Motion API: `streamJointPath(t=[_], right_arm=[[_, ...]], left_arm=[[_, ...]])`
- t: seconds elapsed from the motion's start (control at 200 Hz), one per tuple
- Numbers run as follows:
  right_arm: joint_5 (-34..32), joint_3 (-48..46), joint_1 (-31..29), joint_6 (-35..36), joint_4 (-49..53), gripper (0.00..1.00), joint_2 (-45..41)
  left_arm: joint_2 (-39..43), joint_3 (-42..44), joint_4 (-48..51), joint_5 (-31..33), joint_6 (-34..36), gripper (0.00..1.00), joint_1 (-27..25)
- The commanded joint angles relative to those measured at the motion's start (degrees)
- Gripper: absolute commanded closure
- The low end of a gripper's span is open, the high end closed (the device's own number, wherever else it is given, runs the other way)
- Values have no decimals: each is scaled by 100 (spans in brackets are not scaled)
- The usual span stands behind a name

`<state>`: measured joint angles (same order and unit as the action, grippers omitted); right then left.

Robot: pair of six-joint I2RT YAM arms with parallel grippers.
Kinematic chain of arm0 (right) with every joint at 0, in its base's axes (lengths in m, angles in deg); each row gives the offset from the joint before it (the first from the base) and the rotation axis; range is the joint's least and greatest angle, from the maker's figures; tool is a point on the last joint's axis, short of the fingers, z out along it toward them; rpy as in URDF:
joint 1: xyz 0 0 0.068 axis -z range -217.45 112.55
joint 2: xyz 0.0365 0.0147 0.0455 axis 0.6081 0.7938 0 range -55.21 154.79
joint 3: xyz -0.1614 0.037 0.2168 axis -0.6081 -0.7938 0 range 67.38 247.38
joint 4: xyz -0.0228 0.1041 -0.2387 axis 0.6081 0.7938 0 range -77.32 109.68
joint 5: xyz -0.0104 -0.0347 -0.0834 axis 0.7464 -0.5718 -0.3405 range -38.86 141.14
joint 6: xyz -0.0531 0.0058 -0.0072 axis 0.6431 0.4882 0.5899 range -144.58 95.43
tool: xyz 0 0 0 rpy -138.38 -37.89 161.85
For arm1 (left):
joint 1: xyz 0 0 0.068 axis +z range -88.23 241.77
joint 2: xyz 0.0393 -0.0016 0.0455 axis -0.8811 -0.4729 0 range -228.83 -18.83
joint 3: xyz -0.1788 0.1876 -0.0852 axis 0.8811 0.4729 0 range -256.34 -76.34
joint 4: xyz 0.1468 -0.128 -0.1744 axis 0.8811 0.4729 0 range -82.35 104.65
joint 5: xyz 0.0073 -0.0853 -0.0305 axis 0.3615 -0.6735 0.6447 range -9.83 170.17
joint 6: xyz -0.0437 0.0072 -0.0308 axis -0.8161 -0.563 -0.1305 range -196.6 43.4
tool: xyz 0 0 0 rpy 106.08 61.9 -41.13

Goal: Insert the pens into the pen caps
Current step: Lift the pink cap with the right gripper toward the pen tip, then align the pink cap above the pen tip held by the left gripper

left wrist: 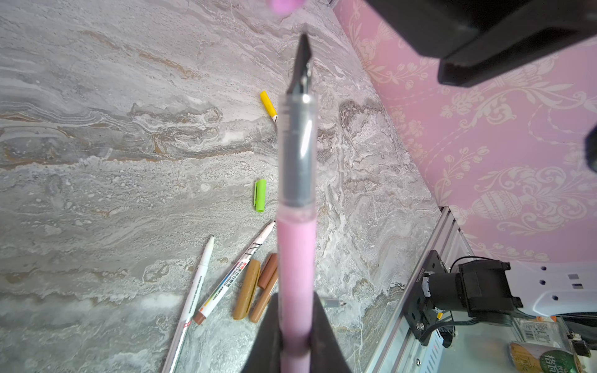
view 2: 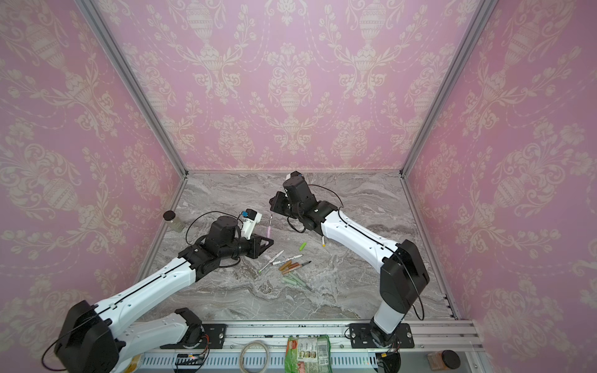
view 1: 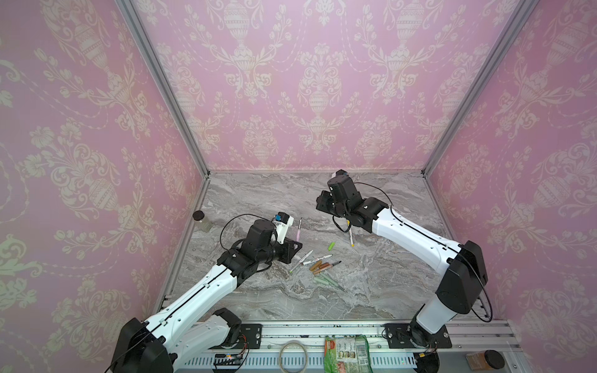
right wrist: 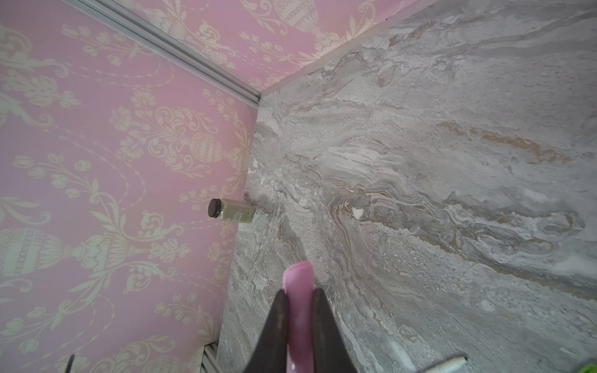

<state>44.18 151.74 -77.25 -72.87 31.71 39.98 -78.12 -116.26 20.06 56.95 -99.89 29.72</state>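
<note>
My left gripper [left wrist: 295, 311] is shut on a pink pen [left wrist: 295, 255], whose dark pointed tip sticks out past the fingers. In both top views this pen [view 1: 298, 230] stands up from the left gripper [view 1: 296, 246]. My right gripper [right wrist: 298, 298] is shut on a pink pen cap [right wrist: 298, 281]. In the left wrist view that cap [left wrist: 284, 5] hangs just beyond the pen's tip, slightly off its line and apart from it. Loose on the marble lie a bright green cap [view 1: 331, 246], a yellow-ended white pen [view 1: 351, 238], two white pens [view 1: 318, 259], brown pieces [view 1: 318, 266] and sage green ones [view 1: 328, 280].
A small jar with a black lid [view 1: 202, 220] stands by the left wall. The front rail holds a tape roll [view 1: 293, 355], a green packet [view 1: 347, 353] and a brown jar [view 1: 484, 360]. Pink walls close in three sides.
</note>
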Motion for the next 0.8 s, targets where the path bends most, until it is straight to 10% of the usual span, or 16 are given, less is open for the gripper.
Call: streamJointPath(t=[0.0,0.796], right_arm=[[625,-46,-37,-175,-360,100,-126],[1127,-189,-192,-369,-646,100,222]], left_arm=[[-156,-158,-287,-294,-152,100,-72],[-435,-332,-670,-103,-418,100,-143]])
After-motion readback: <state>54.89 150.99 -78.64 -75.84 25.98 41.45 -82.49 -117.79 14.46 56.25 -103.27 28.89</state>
